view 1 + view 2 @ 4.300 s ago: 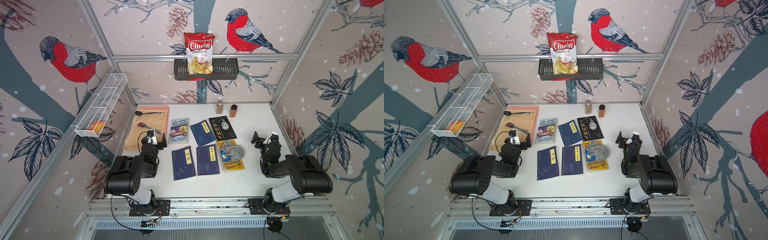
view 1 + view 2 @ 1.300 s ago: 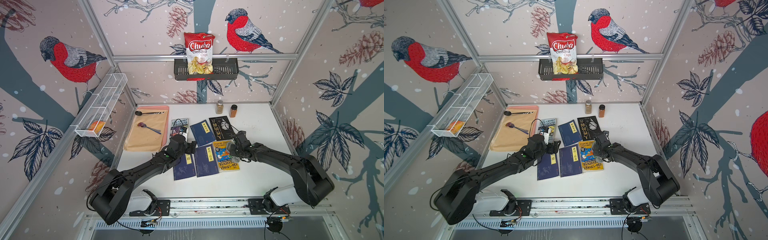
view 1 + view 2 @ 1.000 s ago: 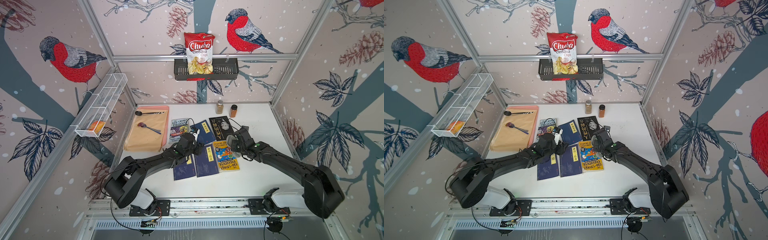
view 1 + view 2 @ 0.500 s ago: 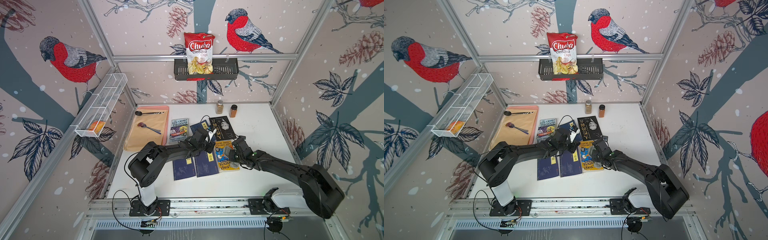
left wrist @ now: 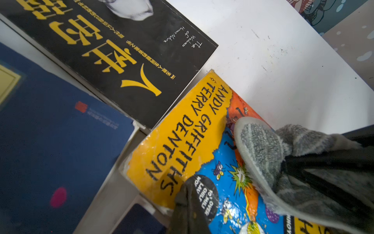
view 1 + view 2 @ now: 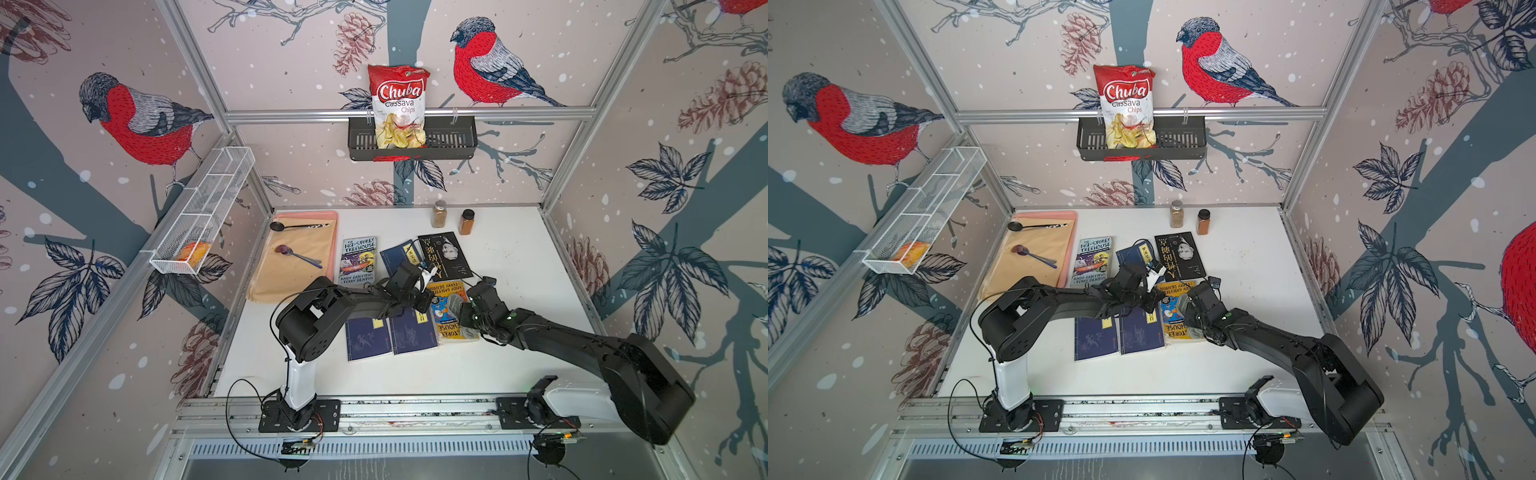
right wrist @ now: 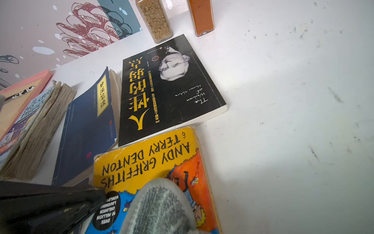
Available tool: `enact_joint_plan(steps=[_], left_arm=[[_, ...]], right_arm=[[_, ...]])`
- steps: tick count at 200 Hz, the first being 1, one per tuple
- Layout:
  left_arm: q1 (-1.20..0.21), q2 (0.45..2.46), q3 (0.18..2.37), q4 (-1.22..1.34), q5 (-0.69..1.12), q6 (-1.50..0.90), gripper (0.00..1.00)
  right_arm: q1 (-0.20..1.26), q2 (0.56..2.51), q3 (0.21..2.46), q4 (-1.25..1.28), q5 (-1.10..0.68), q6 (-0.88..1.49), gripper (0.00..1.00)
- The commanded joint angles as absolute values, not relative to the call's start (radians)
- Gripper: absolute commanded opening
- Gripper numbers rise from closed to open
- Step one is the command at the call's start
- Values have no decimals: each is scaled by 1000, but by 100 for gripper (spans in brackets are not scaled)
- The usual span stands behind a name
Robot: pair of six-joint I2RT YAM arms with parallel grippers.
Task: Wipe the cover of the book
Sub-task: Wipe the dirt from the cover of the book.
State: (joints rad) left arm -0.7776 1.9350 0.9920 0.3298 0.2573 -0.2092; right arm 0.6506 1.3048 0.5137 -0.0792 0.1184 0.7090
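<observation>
The book point(image 6: 446, 291) with the yellow and blue cover lies flat right of centre, also in the other top view point(image 6: 1177, 328) and both wrist views point(image 5: 182, 131) point(image 7: 145, 156). A grey cloth point(image 6: 456, 306) point(image 7: 159, 204) point(image 5: 261, 145) rests on its cover. My right gripper point(image 6: 465, 312) point(image 6: 1190, 311) is shut on the cloth; the cloth hides its fingers in the right wrist view. My left gripper point(image 6: 422, 300) point(image 5: 187, 188) is shut, empty, its tip pressed on the cover near the book's left edge point(image 6: 1150, 302).
A black book point(image 6: 444, 255) touches the far edge of the task's book. Blue books point(image 6: 405, 257) point(image 6: 368, 338) point(image 6: 413, 332) lie left of it, under my left arm. Another Treehouse book point(image 6: 358, 262), a mat with spoons point(image 6: 297, 253) and two spice jars point(image 6: 439, 214) stand farther off.
My left gripper has reached right onto the book's left side and shut. My right gripper has drawn the cloth over the cover toward the table's front.
</observation>
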Motion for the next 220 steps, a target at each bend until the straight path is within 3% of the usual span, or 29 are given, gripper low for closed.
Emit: enact_joint_plan(steps=[1,49,84,163,220], left_arm=[[-785,1961,988,248,250,-199,0],[-789,1988,967,270,250,-215,0],[-788,2006,957,279,230,-235,0],[-788,2058,933,312,229,-257,0],[-788,2075,939,313,222,-240,0]], right_arm=[[616,1354,518,-110,107,720,7],[511,1517,604,34,76,681,7],[546,1618,667,17,54,667,4],[724,1327,483,-273,209,860,5],[670,1248,454,-296,242,860,5]])
